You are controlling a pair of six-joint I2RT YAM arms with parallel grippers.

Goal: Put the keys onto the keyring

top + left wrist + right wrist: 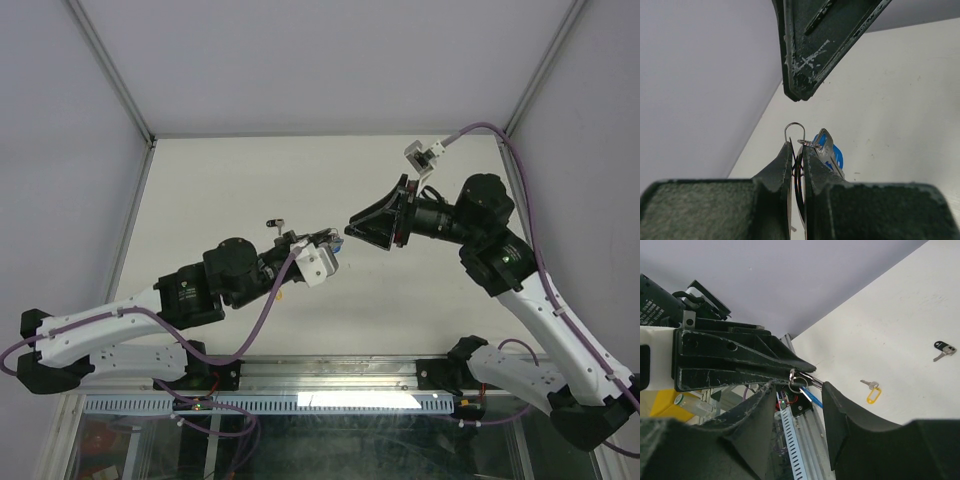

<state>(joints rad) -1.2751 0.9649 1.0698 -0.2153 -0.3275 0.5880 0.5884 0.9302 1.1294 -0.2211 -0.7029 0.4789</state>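
Over table (pixel 230 180), left fingers (pixel 775 172) pinch keyring (pixel 795 123) (right fingers (pixel 850 430) parted).

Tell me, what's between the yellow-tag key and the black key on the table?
Nothing. In the right wrist view, only bare white table lies between the yellow-tag key and the black-headed key.

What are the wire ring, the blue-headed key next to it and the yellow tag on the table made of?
The keyring looks like thin bare steel wire, silvery and shiny. The blue-headed key has a grey metal blade; its head is probably moulded plastic, given the even saturated colour. The yellow tag seems plastic too, bright and smooth, though too small to be sure.
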